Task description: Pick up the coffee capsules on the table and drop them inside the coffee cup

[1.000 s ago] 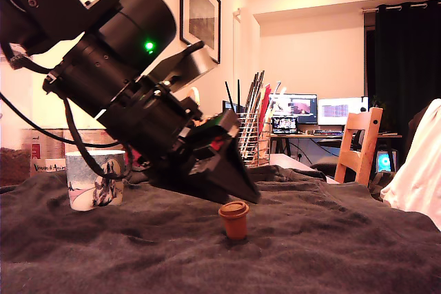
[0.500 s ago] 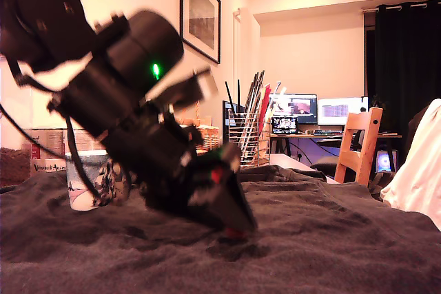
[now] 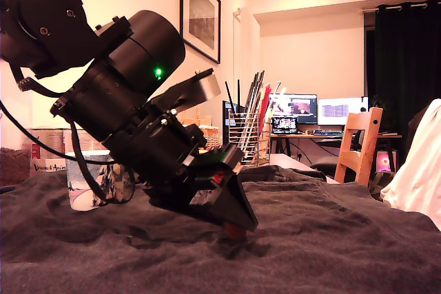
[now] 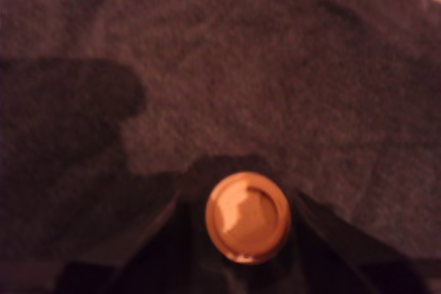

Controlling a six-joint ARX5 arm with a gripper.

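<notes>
In the wrist view the orange coffee capsule [image 4: 248,217] stands upright on the table [image 4: 262,67], its round lid facing the camera. My gripper [image 4: 239,196] is open, with one dark finger on each side of the capsule. In the exterior view the gripper [image 3: 238,224] is tilted down onto the cloth-covered table [image 3: 331,246], and only a sliver of the capsule [image 3: 235,231] shows under its tip. The coffee cup [image 3: 86,194], pale with a dark figure on it, stands at the exterior view's left, partly hidden behind the arm and its cable.
Behind the arm a wire utensil holder [image 3: 252,139] stands full of tall sticks. A red-patterned container [image 3: 43,148] sits behind the cup. A wooden chair [image 3: 361,148] and a white cloth [image 3: 420,177] are at the exterior view's right.
The gripper has come down over the orange capsule. The capsule stood free on the cloth a second ago and now sits between the fingers, almost hidden in the exterior view.
</notes>
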